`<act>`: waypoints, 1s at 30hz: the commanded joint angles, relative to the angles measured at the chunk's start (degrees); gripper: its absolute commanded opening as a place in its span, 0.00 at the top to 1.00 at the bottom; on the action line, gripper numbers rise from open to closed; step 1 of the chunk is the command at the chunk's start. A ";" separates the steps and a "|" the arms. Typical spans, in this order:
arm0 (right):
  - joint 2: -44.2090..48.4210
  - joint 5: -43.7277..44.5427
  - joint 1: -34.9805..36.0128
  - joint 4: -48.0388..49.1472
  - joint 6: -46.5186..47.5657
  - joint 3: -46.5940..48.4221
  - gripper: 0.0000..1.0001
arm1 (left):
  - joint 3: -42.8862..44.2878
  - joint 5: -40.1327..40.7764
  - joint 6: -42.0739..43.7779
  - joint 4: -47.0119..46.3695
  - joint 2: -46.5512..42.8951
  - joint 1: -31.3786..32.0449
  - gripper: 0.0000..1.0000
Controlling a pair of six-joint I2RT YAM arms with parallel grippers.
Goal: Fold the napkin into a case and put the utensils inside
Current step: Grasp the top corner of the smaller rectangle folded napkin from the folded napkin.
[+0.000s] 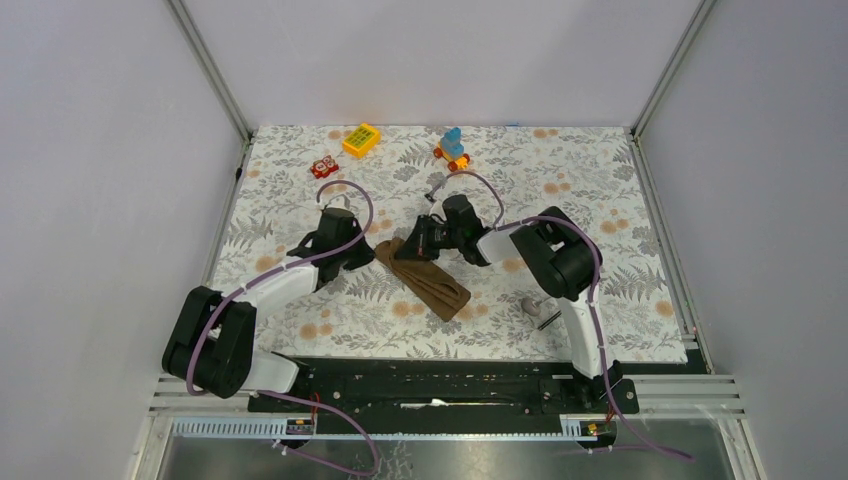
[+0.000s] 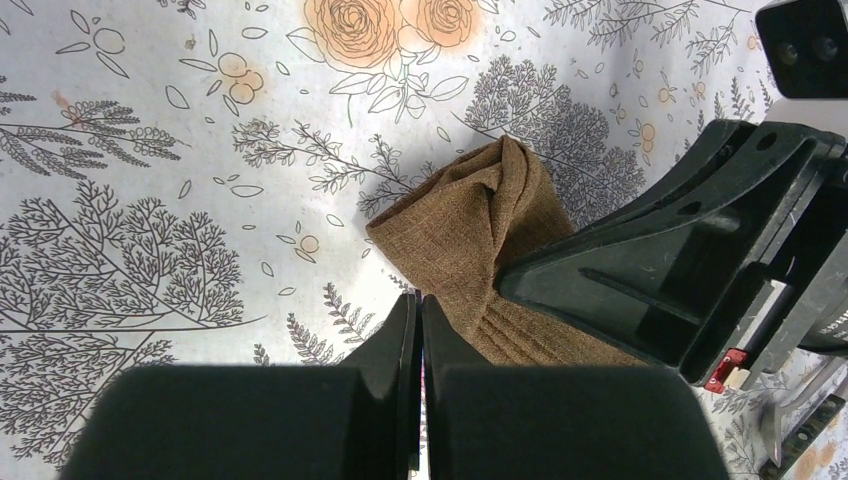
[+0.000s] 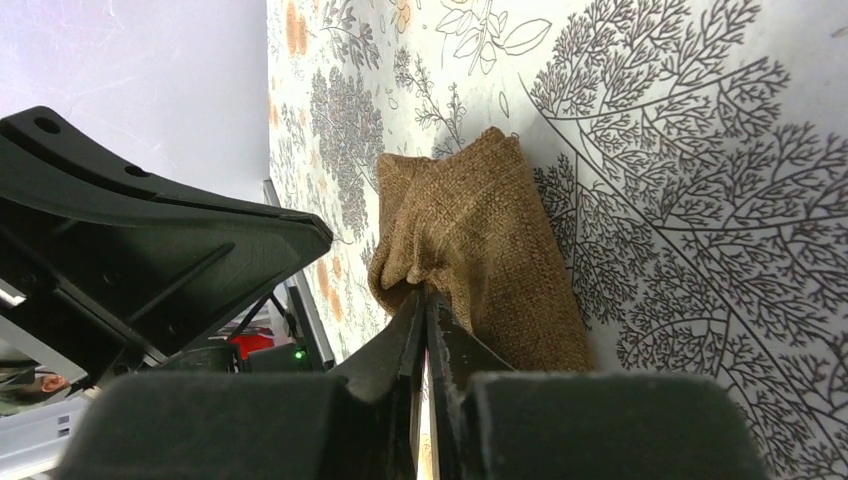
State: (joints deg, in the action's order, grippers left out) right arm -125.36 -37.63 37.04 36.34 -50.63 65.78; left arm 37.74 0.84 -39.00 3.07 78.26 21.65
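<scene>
The spoon (image 1: 528,304) and dark stick (image 1: 546,319) lie on the bench (image 1: 620,220), right of the folded napkin (image 1: 432,280). At the napkin's far end, the right end effector (image 3: 425,300) pinches a bunched fold. The left end effector (image 2: 418,305), fully closed, is just short of its edge. Toy blocks (image 1: 361,139) sit beyond the napkin.

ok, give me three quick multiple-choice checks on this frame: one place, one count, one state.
1. The right gripper at the napkin is: A wide open above it; B pinched shut on its end; C well clear of it.
2. Count of toys along the far edge: A two; B five; C three.
3. The spoon lies: A on the tablecloth by the right arm; B on the napkin; C among the toys.
Key: 1 B, the cloth puckers between closed jaws; 2 C, yellow, red and blue-orange pieces; 3 A, it sits right of the napkin, apart from it.
</scene>
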 commanded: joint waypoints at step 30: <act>6.44 6.23 0.43 -5.77 4.74 -1.33 0.83 | 8.02 -2.51 -1.17 4.15 6.39 -0.14 0.81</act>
State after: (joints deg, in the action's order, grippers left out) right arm -119.81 -32.38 37.08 30.79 -48.23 64.95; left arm 43.90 1.50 -40.49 7.46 81.97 21.67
